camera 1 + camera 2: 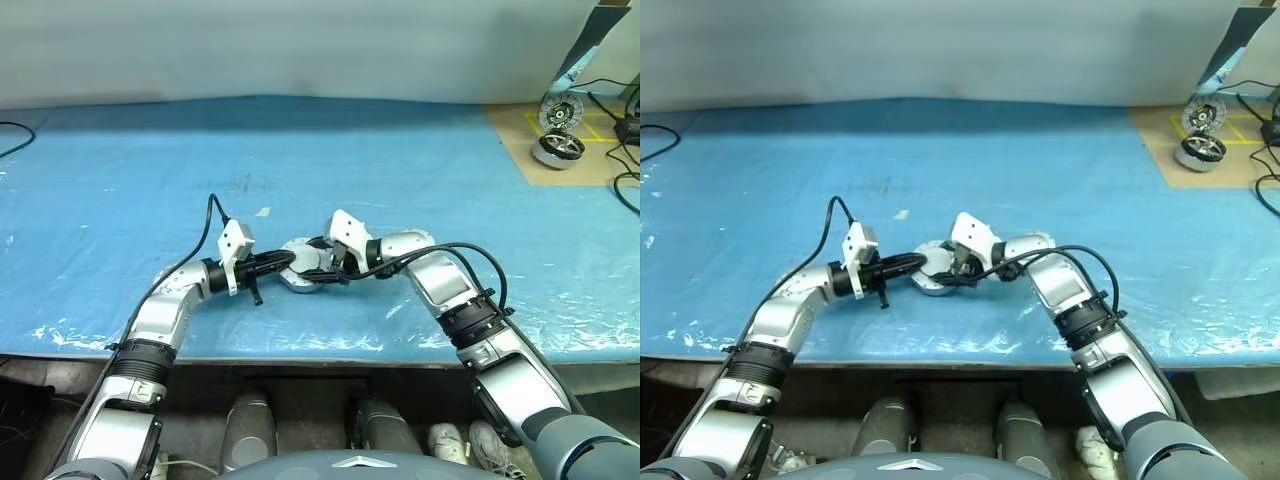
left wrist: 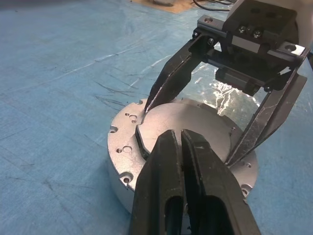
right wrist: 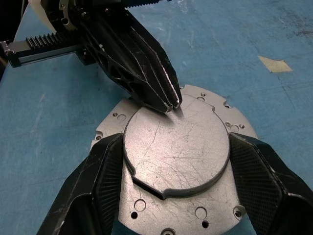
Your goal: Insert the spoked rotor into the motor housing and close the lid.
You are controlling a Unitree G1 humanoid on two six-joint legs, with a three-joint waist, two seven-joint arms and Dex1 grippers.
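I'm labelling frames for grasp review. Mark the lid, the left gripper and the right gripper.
lid (image 3: 176, 147): right wrist view, flat top face.
left gripper (image 3: 172, 102): right wrist view, shut fingertips on the lid's edge.
right gripper (image 2: 188, 134): left wrist view, between its two fingertips, astride the lid.

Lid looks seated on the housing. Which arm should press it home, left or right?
Left, probably. The left end effector, shut, has its tips on top of the lid, ready to push down. The right end effector straddles the lid's sides, steadying it over the motor housing.

surface: blue plastic sheet (image 1: 300, 150) on table | far right: brown board (image 1: 560, 150) | behind: pale wall (image 1: 300, 45)
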